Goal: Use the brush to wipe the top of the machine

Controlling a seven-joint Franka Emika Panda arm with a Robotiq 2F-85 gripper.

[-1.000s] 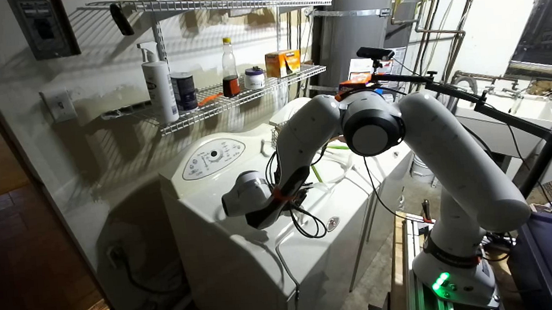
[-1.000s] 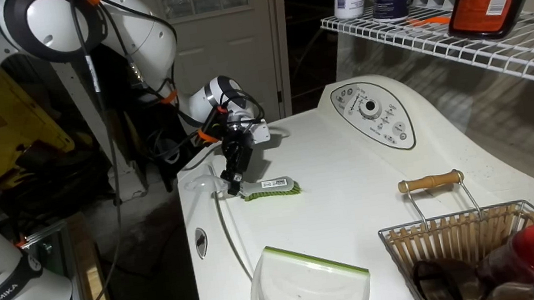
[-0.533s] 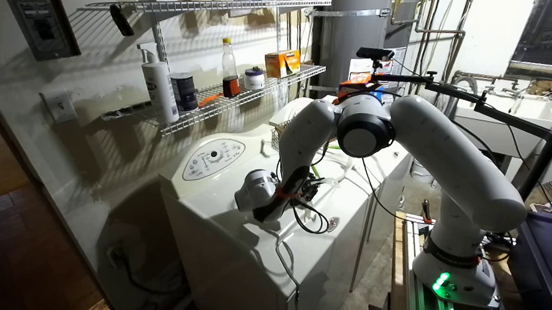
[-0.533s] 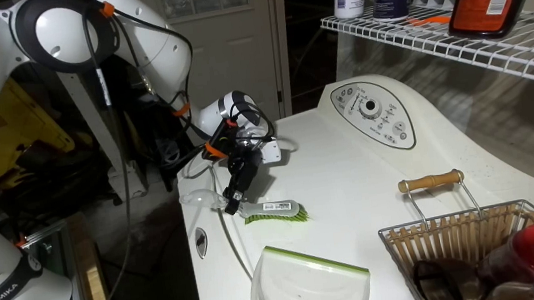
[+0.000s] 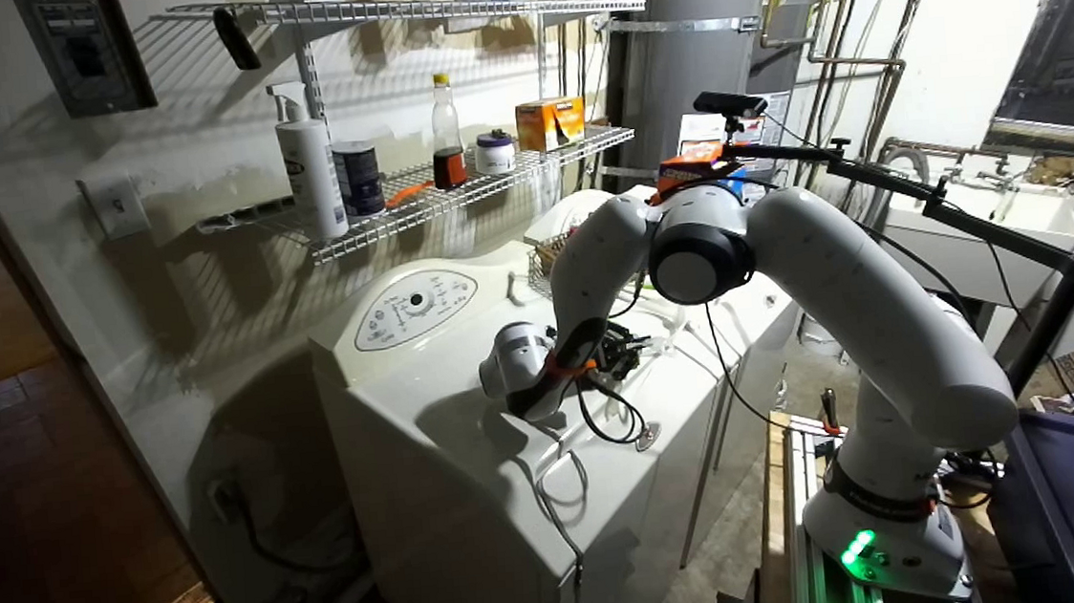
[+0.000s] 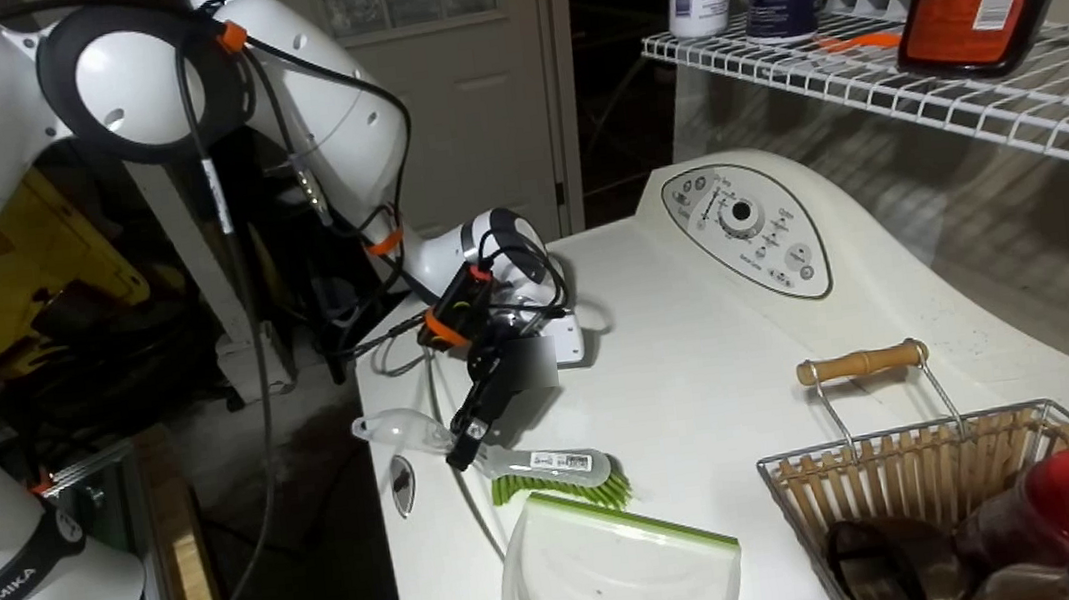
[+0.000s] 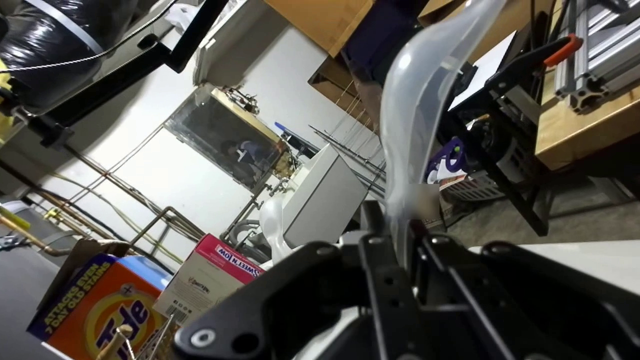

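The brush (image 6: 559, 466) has a grey head, green bristles and a clear handle. It is over the machine's top near its front edge in an exterior view. My gripper (image 6: 465, 444) is shut on the brush where the handle meets the head. In the wrist view, the clear handle (image 7: 412, 95) sticks up between the fingers of my gripper (image 7: 397, 235). The machine (image 6: 688, 323) is a white appliance with a round dial; it also shows in an exterior view (image 5: 428, 502). The bristles point down at its top; I cannot tell how firmly they touch. My gripper (image 5: 632, 351) partly hides the brush there.
A clear dustpan (image 6: 627, 581) with a green edge lies beside the bristles on the top. A wicker-and-wire basket (image 6: 916, 468) with jars stands farther along. A wire shelf (image 6: 885, 104) with bottles hangs above the back. A Tide box (image 7: 120, 315) shows in the wrist view.
My gripper has carried the brush along the machine's top toward the dustpan, and the bristles are now close to its green edge. The grip has stayed shut. Dustpan and basket have not moved.
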